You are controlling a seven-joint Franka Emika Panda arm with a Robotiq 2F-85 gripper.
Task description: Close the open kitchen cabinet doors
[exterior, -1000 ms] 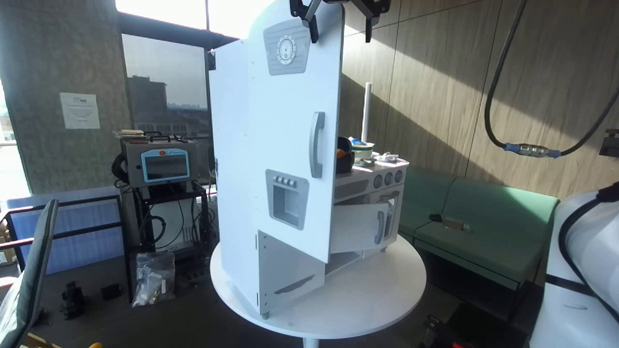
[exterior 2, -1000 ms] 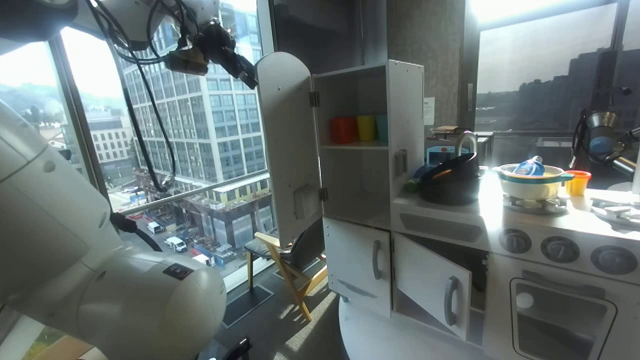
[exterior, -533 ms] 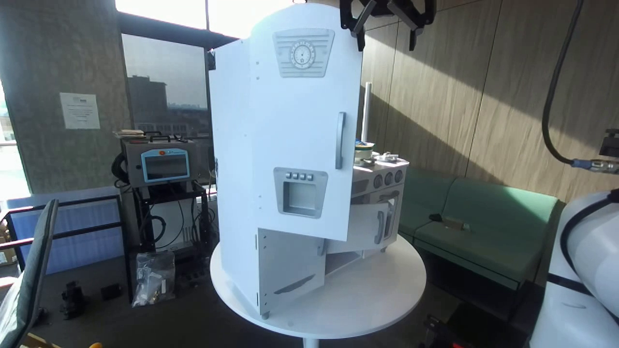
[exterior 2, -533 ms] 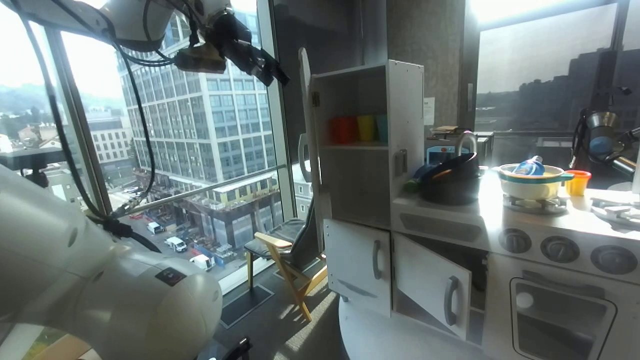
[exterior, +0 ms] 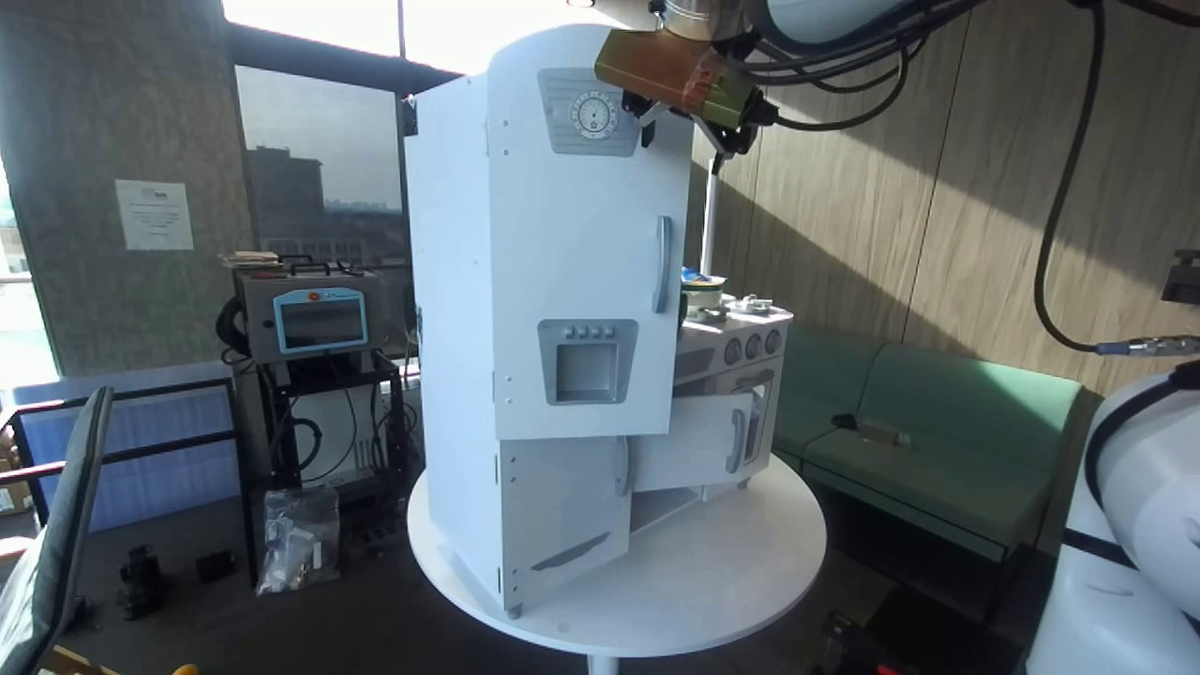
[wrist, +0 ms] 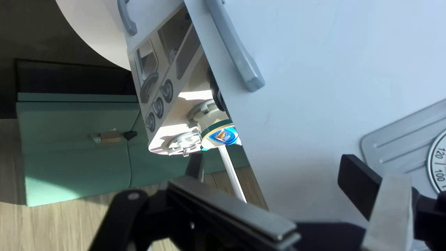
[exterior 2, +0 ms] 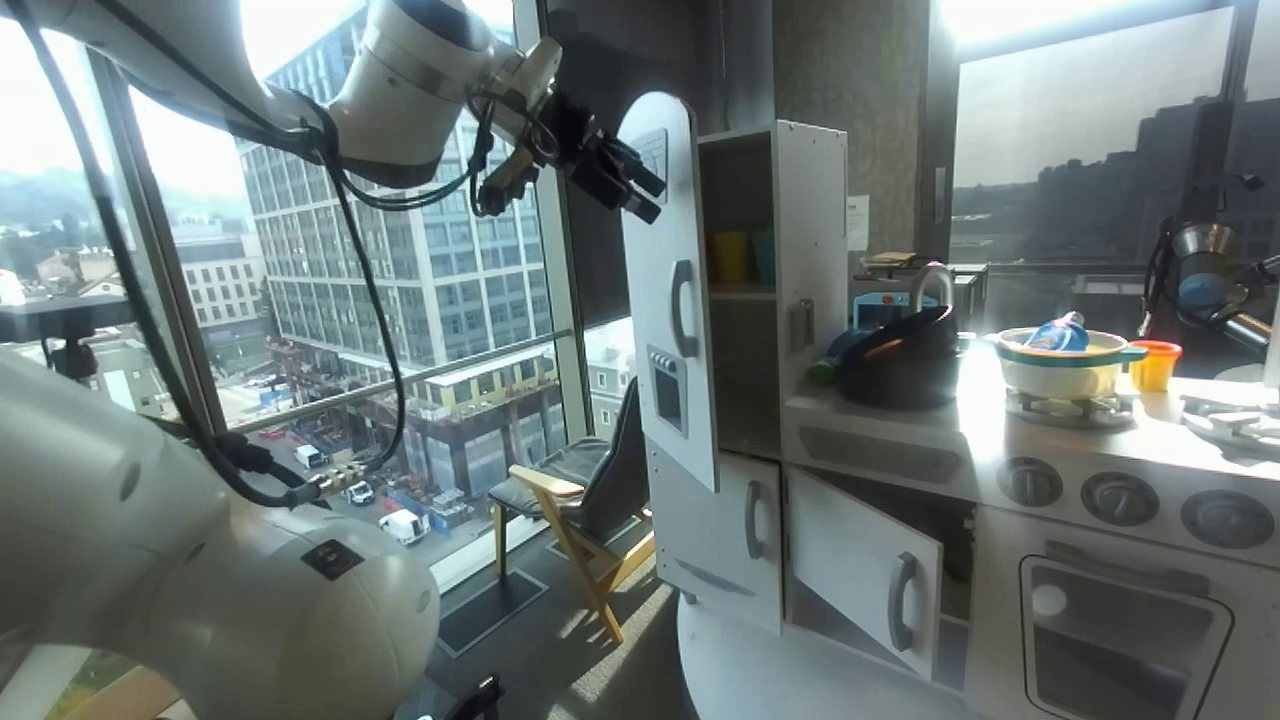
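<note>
A big green sofa [exterior: 937, 412] is at 3 o'clock in an exterior view. The white robot arm [exterior 2: 200, 560] stands at 8 o'clock in an exterior view and bends over to 12 o'clock. In both exterior views a tall white toy cupboard [exterior: 450, 281] is near the middle, on a round white table [exterior: 731, 572]. Beside it, at 4 o'clock in an exterior view, is a toy stove [exterior 2: 1000, 590].

The cupboard's tall door [exterior 2: 645, 265] hangs part way open, with a shelf [exterior 2: 742, 293] showing past its edge. The side door [exterior 2: 850, 570], at 4 o'clock, is part way open too. The low door [exterior 2: 710, 540], at 5 o'clock under the tall door, looks shut.

The pincer [exterior: 682, 155] is at 1 o'clock in an exterior view, up by the top of the tall door. Its two fingers [wrist: 359, 184] are spread wide, and it holds nothing. In the wrist view one finger is in front of the tall door at 4 o'clock, and its mate is at 7 o'clock, past the door's edge. I cannot tell if they touch the door.

A black tub [exterior 2: 895, 365] sits on the stove at 3 o'clock. Past it stands a pot [exterior 2: 1060, 378] with an orange cup [exterior 2: 1157, 367] just beside it. A yellow cup [exterior 2: 731, 258] and a teal cup [exterior 2: 765, 256] stand on the shelf. A small round dial [exterior: 593, 114] is on the tall door, near the pincer.
</note>
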